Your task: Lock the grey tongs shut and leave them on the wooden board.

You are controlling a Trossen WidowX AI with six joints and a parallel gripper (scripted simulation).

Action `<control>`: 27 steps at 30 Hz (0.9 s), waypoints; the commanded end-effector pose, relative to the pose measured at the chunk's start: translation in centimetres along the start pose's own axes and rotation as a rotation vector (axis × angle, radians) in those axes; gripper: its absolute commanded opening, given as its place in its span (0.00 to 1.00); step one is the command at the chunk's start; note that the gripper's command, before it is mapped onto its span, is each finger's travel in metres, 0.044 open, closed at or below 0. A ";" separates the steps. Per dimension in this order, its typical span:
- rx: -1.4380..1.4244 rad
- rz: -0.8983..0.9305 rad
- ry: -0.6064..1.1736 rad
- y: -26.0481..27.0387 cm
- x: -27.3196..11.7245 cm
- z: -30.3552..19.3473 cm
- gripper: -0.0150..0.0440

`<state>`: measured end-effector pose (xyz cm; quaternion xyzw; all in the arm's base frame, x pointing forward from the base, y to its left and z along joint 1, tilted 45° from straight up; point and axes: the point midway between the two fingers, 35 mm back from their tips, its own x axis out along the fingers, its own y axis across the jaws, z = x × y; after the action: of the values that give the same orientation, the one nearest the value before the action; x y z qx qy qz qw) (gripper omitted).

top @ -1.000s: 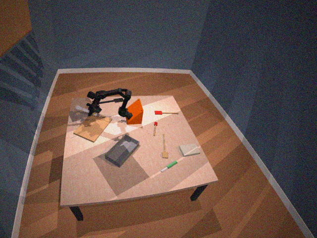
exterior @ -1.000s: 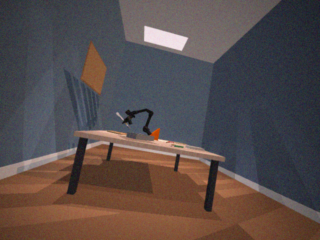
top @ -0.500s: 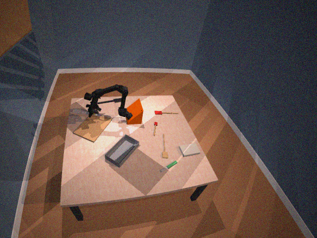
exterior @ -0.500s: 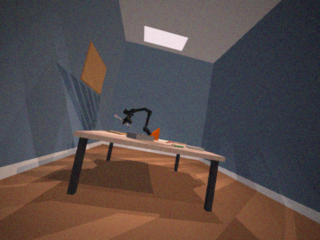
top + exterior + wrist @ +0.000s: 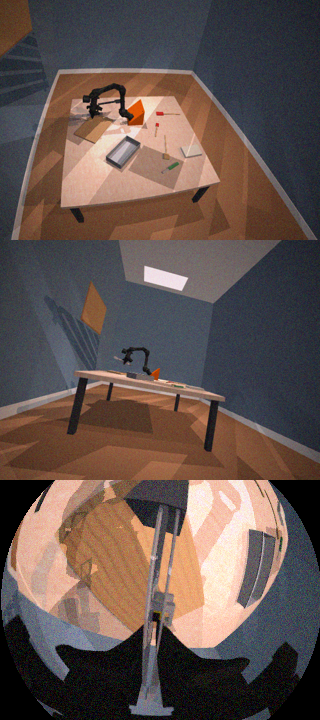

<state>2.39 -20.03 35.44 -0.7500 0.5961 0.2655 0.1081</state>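
Observation:
My gripper (image 5: 92, 117) (image 5: 125, 363) (image 5: 154, 623) is shut on the grey tongs (image 5: 118, 359) (image 5: 171, 557) and holds them in the air above the far end of the wooden board (image 5: 86, 129) (image 5: 107, 545). In the exterior view the tongs are tilted, the left end higher than the right. In the wrist view their two long arms lie close together, nearly parallel, with a dark wide piece at the top and a pale crosspiece at the bottom. Whether the lock has caught cannot be seen. The roasting tin (image 5: 113, 162) (image 5: 132, 375) stands apart, without the tongs.
An orange wedge (image 5: 136, 115) (image 5: 156, 374) stands beside the arm's base. A red-headed spatula (image 5: 159, 113), a small red-headed tool (image 5: 157, 125), a wooden-handled tool (image 5: 166, 156), a green-handled tool (image 5: 173, 166) and a pale block (image 5: 191, 151) lie to the right in the top view.

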 end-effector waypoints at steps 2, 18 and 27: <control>-0.024 0.019 -0.051 -0.1 -0.5 0.0 0.00; -0.198 0.105 -0.246 -0.3 -1.9 0.5 0.00; -0.312 0.160 -0.308 0.0 -2.8 0.2 0.00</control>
<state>2.08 -17.74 36.30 -0.6651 0.5789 0.4670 0.0665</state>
